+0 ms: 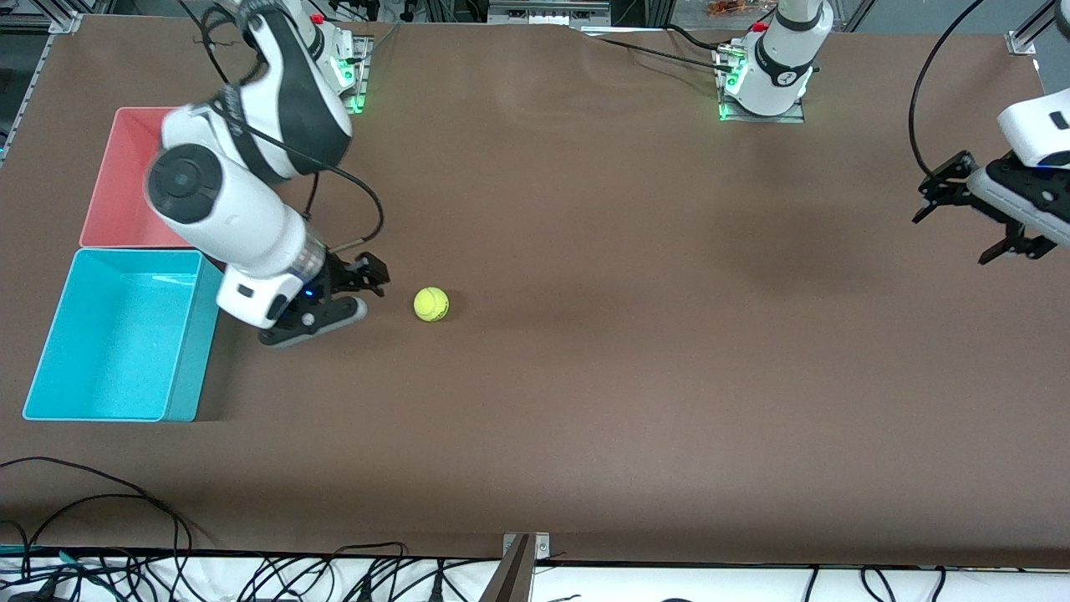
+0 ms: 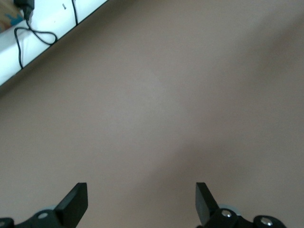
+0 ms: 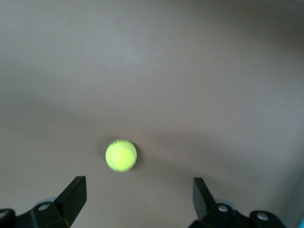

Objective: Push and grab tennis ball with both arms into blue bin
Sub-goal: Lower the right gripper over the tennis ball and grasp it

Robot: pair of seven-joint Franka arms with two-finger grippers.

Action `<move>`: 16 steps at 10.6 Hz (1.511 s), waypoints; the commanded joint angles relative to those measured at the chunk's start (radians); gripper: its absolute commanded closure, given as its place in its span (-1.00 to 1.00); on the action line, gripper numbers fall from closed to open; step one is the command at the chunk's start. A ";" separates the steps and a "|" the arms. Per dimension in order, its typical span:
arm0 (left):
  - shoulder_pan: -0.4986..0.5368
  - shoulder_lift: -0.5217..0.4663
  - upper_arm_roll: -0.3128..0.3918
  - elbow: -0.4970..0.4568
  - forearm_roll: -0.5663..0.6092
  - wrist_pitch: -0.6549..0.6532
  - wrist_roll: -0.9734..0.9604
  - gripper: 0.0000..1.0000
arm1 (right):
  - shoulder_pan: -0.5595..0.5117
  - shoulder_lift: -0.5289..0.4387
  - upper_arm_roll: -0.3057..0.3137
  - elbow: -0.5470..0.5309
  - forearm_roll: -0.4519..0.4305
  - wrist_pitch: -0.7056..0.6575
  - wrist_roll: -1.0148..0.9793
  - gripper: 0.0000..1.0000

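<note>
Your right gripper [image 1: 368, 291] is well up over the brown table [image 1: 585, 376] with its black fingers spread apart, holding nothing. In the front view it is between the blue bin [image 1: 125, 334] and the tennis ball [image 1: 431, 304], with a small gap of bare tabletop left before the ball. The ball rests on the table toward the right arm's end, a small round fuzzy yellow-green thing with a faint dark mark on it. The blue bin is a smooth rectangular plastic box with a pale rim, and a pink-red bin [image 1: 125, 180] of similar size sits just beside it, farther from the front camera. Your left gripper [image 1: 957, 219] is moving high over the left arm's end of the table, well apart from the ball, its black fingers spread wide and holding nothing. The tabletop looks like a matte brown sheet with a few soft ripples. Black cables [image 1: 251, 573] lie along the white edge nearest the front camera.

In your left wrist view, the left gripper [image 2: 141, 198] shows two wedge-shaped black fingertips [image 2: 76, 199] set wide apart above plain brown table [image 2: 156, 95].

In your right wrist view, the right gripper [image 3: 138, 194] is also spread, and the tennis ball [image 3: 121, 155] lies on the table [image 3: 190, 71] just ahead of the gap between the fingertips [image 3: 73, 192], closer to one than the other. Its felt looks bright and slightly blurred.
</note>
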 commanded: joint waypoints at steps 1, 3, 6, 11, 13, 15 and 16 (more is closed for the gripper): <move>-0.029 0.012 -0.001 0.172 0.070 -0.185 -0.134 -1.00 | 0.037 0.128 -0.007 0.084 0.028 0.103 0.006 -1.00; -0.029 0.009 -0.004 0.182 0.067 -0.218 -0.218 -1.00 | 0.055 0.200 -0.007 0.084 0.090 0.149 0.020 -1.00; -0.028 0.002 -0.007 0.312 0.055 -0.406 -0.423 -1.00 | 0.083 0.211 -0.010 -0.015 0.084 0.195 0.023 -1.00; -0.044 -0.017 -0.005 0.291 0.015 -0.422 -0.611 -1.00 | 0.130 0.128 -0.009 -0.310 0.085 0.523 0.113 -1.00; -0.064 -0.028 -0.007 0.277 0.024 -0.422 -0.715 -1.00 | 0.150 0.130 -0.015 -0.333 0.077 0.525 0.135 -1.00; -0.071 -0.045 -0.013 0.260 0.024 -0.422 -0.822 -1.00 | 0.152 0.128 -0.016 -0.375 0.001 0.526 0.129 -1.00; -0.072 -0.063 -0.021 0.239 0.028 -0.422 -0.826 -1.00 | 0.152 0.128 -0.018 -0.386 -0.011 0.523 0.127 -1.00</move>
